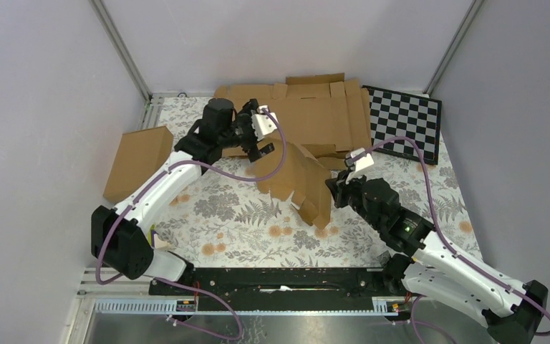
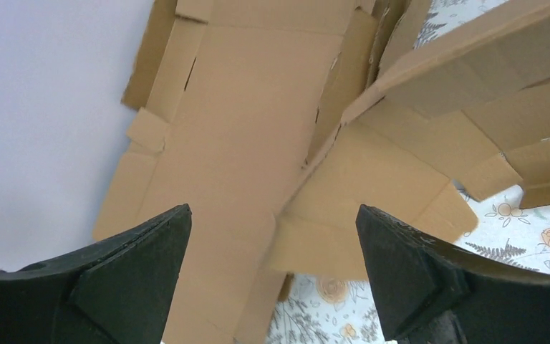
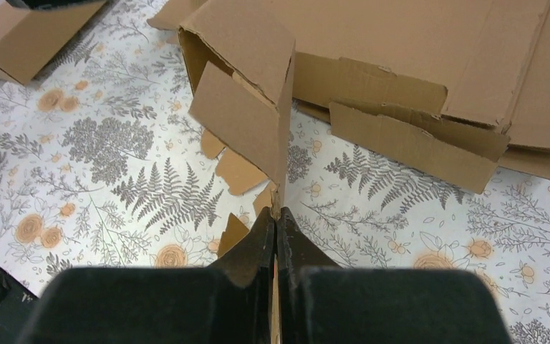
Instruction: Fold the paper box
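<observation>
The box lies half-formed at the middle of the table. Its long axis runs from 11 o'clock to 5 o'clock in the top view. Its loose flaps hang toward 7 o'clock, and one end of the tube gapes open in the right wrist view.

At 12 o'clock the flat stack crowds the box, their edges just beside each other. A checkerboard sits at 2 o'clock, near the table's far right corner. A sheet lies at 9 o'clock, well apart, over the table's left edge. Bare cloth stretches from 6 to 8 o'clock of the box, as far as the near edge.

The right gripper stands at the box's 3 o'clock side, its jaws pressed together on a thin cardboard edge of the box. The left gripper is at the 11 o'clock end with its jaws spread wide and nothing between them. Whether it touches the box I cannot tell.
</observation>
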Controlling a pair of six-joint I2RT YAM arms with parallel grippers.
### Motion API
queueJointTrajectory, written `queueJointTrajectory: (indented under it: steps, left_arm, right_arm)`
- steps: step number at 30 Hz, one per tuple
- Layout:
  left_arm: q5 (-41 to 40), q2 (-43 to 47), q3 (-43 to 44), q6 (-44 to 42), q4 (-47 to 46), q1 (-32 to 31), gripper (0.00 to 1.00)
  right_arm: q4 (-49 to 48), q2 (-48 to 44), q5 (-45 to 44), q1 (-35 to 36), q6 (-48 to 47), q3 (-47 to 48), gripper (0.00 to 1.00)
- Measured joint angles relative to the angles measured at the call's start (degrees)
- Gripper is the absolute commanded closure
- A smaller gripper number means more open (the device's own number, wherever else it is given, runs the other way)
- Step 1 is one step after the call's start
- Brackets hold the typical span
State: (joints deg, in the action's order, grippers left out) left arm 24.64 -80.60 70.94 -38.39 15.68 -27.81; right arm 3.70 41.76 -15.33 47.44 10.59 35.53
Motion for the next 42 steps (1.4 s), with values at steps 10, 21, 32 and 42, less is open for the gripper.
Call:
queueJointTrajectory:
  steps: [10,21,32,42]
  left_arm:
    - [7.3,-7.4,5.2,-7.2,2.8,-0.5,0.14]
    - [11.0,-7.2,5.2,-7.8,10.5,-0.5,0.20]
    - [11.7,-1.4,3.4,-6.0,11.8,-0.5,0.17]
    - [7.7,0.5,-0.3,-5.1,11.2,-0.7,0.49]
  right_arm:
    - [0.8,2.5,1.4,0.0,0.0,0.4,1.00]
    - [0.7,2.7,1.3,0.0,0.0,0.4,1.00]
    - [0.7,2.6,1.3,0.0,0.0,0.4,1.00]
    - [0.7,2.6,1.3,0.0,0.0,0.4,1.00]
